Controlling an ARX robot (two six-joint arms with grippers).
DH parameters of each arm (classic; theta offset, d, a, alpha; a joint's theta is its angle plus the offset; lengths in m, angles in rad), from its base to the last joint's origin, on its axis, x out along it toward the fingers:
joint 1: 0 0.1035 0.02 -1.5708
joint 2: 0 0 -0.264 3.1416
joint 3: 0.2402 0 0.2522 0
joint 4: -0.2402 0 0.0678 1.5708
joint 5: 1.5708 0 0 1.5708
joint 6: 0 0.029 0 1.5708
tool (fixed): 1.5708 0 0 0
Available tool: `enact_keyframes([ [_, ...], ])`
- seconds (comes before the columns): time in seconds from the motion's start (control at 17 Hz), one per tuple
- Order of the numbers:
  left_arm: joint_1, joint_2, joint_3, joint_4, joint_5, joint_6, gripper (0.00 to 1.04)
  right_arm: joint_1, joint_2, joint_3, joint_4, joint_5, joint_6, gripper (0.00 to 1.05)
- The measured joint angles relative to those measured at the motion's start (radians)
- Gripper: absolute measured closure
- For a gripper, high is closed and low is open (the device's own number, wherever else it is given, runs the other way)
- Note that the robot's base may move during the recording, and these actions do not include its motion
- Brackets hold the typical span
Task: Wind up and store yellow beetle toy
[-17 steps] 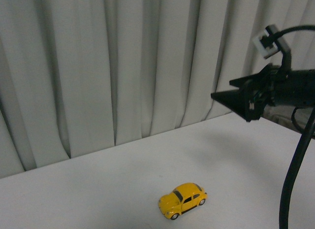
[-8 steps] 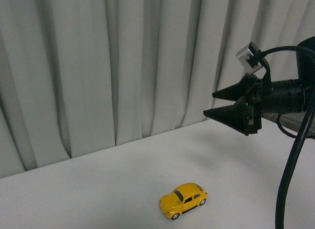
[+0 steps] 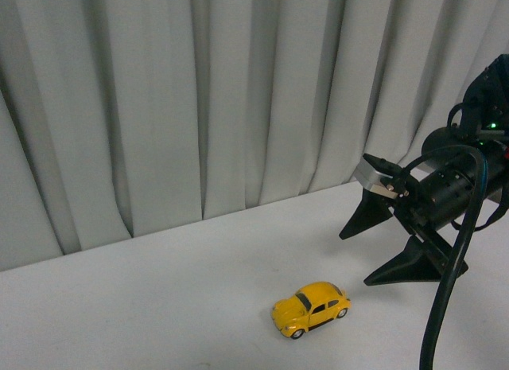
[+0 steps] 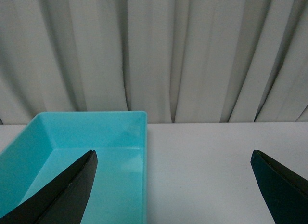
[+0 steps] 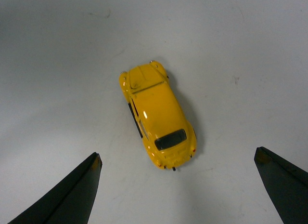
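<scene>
The yellow beetle toy [image 3: 311, 309] stands on its wheels on the white table, low in the front view. My right gripper [image 3: 355, 259] hangs open just right of it and above it, fingers pointing down toward the table. In the right wrist view the yellow beetle toy [image 5: 156, 120] lies ahead of the open right gripper [image 5: 177, 159], its rear window toward the fingertips, untouched. My left gripper [image 4: 173, 155] is open and holds nothing; it does not show in the front view.
A light-blue tray [image 4: 86, 119] sits on the table in the left wrist view, partly behind one left finger [image 4: 62, 195]. A grey curtain [image 3: 199, 99] hangs along the table's far edge. A black cable [image 3: 445, 298] loops down beside the right arm.
My right gripper has dropped from high at the right and tilted downward, its fingers spreading wide, ending close beside the toy. The front view's framing shifted slightly; the toy stays put on the table.
</scene>
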Motion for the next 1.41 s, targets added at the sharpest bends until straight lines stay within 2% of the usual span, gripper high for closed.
enact_keyframes([
  [0.06, 0.000, 0.000, 0.000, 0.000, 0.000, 0.000, 0.07, 0.027, 0.024, 0.043, -0.007, 0.065, -0.020, 0.07],
  [0.12, 0.000, 0.000, 0.000, 0.000, 0.000, 0.000, 0.07, 0.068, 0.035, 0.037, 0.048, 0.116, -0.023, 0.07],
  [0.24, 0.000, 0.000, 0.000, 0.000, 0.000, 0.000, 0.07, 0.101, 0.052, 0.038, 0.074, 0.156, -0.023, 0.07],
  [0.71, 0.000, 0.000, 0.000, 0.000, 0.000, 0.000, 0.07, 0.193, 0.091, 0.068, 0.043, 0.218, -0.024, 0.07],
  [1.12, 0.000, 0.000, 0.000, 0.000, 0.000, 0.000, 0.07, 0.203, 0.107, 0.046, 0.087, 0.301, -0.024, 0.07],
  [1.41, 0.000, 0.000, 0.000, 0.000, 0.000, 0.000, 0.07, 0.224, 0.135, 0.066, 0.122, 0.309, -0.024, 0.07],
])
